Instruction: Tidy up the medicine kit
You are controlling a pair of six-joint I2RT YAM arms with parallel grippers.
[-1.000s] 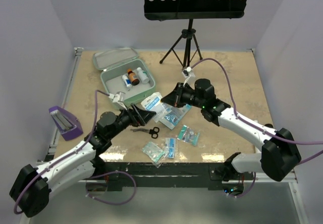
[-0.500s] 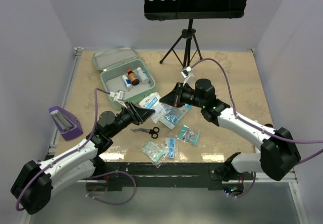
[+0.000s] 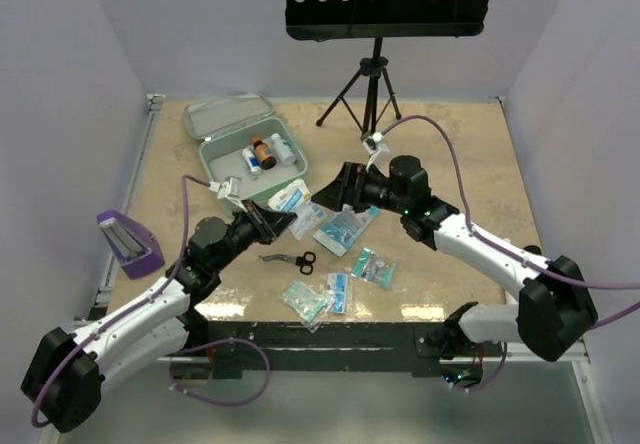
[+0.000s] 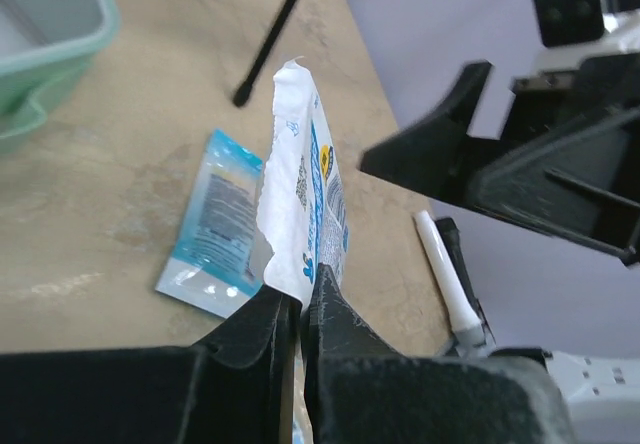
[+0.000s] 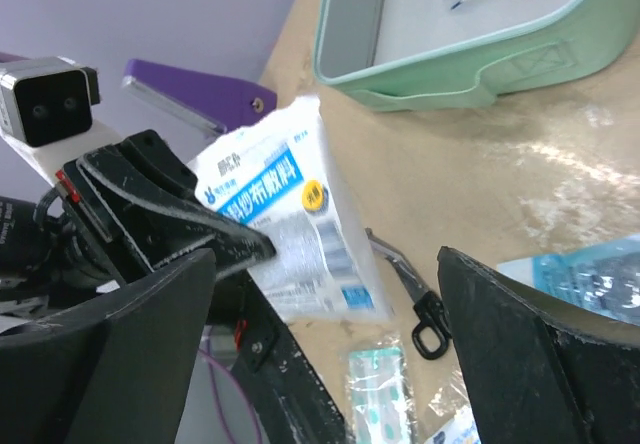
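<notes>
medicine kit (image 3: 228, 116), lengthwise left-right, opened rearward

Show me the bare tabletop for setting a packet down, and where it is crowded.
Bare: far right, between the tripod and the table edge; also left, between the medicine kit and purple holder. Crowded: centre front, packets, scissors.

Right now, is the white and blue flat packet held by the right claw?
No, the right claw stands wide open near the white and blue flat packet, which the left claw pinches.
</notes>
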